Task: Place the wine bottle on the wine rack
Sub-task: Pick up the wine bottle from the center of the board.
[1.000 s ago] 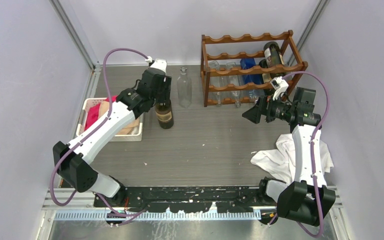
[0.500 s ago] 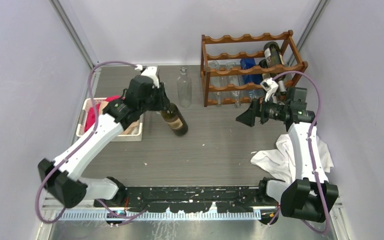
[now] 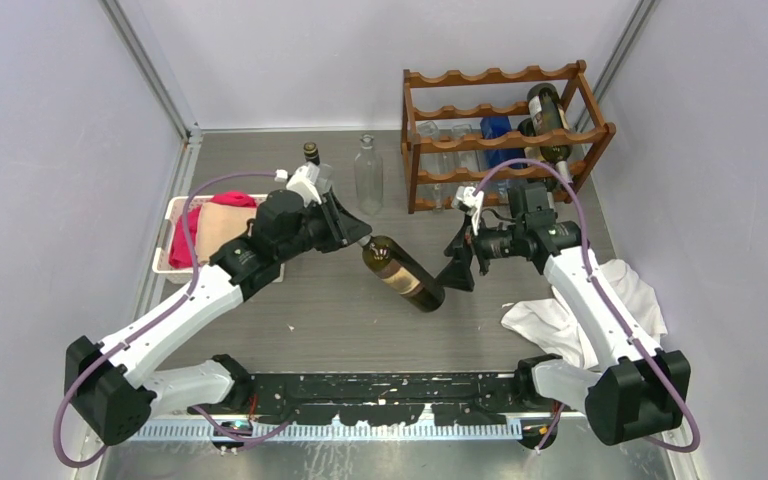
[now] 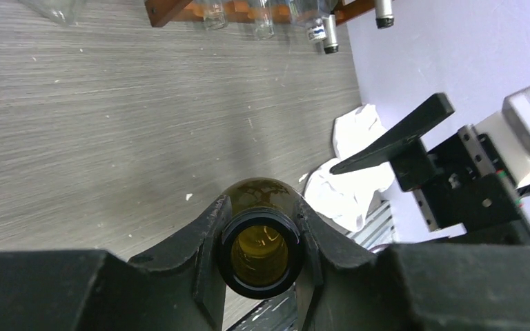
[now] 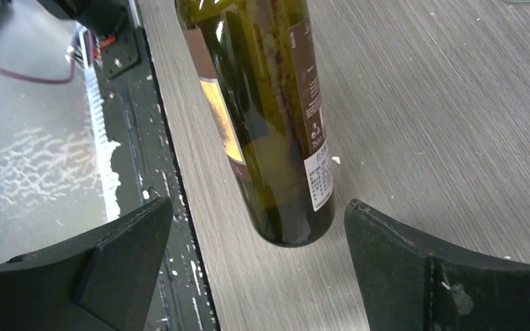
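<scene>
The top view looks steeply down over the whole scene; both wrist views closely face, from opposite ends, the dark green glass wine bottle (image 3: 403, 272).

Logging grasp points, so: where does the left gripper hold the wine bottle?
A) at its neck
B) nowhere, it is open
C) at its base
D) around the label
A: the left gripper has its fingers closed on the neck of the wine bottle, just below the mouth.
</scene>
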`<control>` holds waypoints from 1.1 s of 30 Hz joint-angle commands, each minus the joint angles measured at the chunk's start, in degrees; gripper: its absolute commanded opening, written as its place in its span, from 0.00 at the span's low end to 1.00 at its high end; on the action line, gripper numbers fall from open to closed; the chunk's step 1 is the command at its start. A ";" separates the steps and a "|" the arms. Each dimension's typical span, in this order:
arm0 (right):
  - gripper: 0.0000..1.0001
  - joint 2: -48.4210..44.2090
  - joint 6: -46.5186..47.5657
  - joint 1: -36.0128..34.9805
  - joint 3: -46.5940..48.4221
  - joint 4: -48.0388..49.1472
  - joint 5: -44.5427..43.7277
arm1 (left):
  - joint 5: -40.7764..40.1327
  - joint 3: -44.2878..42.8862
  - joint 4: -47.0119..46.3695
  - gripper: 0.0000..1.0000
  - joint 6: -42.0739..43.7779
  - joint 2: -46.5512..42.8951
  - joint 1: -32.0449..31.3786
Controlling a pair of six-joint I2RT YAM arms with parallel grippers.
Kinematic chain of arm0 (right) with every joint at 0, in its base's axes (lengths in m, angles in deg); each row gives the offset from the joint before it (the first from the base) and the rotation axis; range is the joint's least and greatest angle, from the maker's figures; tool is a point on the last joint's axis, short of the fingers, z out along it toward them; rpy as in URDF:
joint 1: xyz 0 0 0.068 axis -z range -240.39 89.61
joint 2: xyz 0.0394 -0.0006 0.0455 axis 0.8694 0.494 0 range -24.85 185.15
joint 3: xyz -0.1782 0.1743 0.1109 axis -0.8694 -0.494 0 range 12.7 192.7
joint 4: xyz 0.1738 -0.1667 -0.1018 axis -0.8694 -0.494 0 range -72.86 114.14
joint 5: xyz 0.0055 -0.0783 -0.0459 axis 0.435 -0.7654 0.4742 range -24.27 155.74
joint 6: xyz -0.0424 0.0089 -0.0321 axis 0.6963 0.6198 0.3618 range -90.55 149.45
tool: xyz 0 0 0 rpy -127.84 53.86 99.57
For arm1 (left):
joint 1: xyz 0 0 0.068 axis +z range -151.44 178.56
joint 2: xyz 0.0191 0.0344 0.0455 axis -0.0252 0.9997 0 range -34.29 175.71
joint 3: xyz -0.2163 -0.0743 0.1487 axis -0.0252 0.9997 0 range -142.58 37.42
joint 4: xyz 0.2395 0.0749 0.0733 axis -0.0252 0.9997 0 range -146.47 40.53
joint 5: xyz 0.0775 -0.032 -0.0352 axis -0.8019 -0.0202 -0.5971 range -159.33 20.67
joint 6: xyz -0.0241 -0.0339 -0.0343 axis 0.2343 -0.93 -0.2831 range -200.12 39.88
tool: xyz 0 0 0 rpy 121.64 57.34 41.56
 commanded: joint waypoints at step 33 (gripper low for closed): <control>0.42 -2.33 16.45 -7.59 -7.92 9.64 -10.06 | 5.94 5.11 -26.71 0.00 -17.54 -0.19 -0.19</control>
